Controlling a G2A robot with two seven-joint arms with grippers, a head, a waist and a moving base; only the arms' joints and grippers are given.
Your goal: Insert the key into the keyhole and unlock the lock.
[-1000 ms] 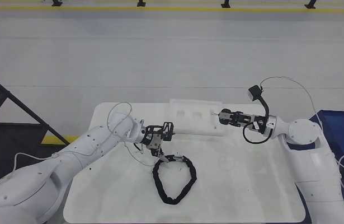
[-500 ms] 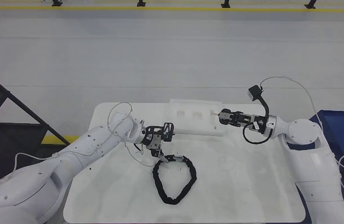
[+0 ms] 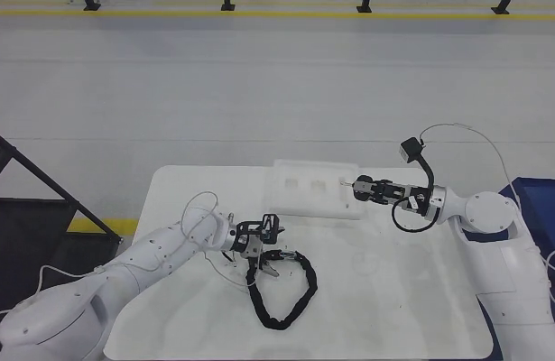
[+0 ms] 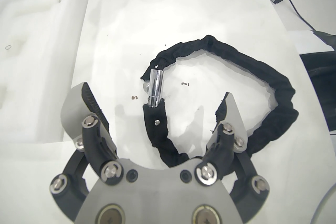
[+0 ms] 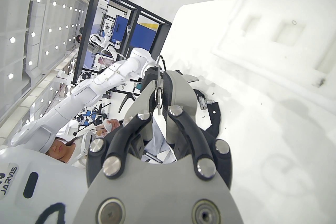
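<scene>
**While the lock lies loose, a poor grasp can spoil the insertion**

Since the lock [image 4: 155, 88], a short chrome barrel joining the two ends of a black-sleeved chain [image 4: 275, 93], lies free on the table [image 3: 412, 298], it can slide or roll at any touch. The left gripper [image 4: 156, 99] hangs over it with its fingers spread wide, one on each side of the barrel and neither touching it. If it closes off-centre, or catches the soft sleeve instead of the metal, the barrel may twist, and the keyhole could end up facing away. I cannot tell where the keyhole faces now.

The right gripper [image 3: 358, 188] is pressed together on the key [image 5: 158, 99], which sits between its pads. It is held above the foam block [image 3: 313, 189], well apart from the lock. The key is thin and only lightly pinched, so it may pivot or slip when its tip meets the barrel. A small misalignment would likely push the unheld lock across the table rather than seat the key. Turning the key also needs the barrel held firmly, or the whole chain will turn with it.
</scene>
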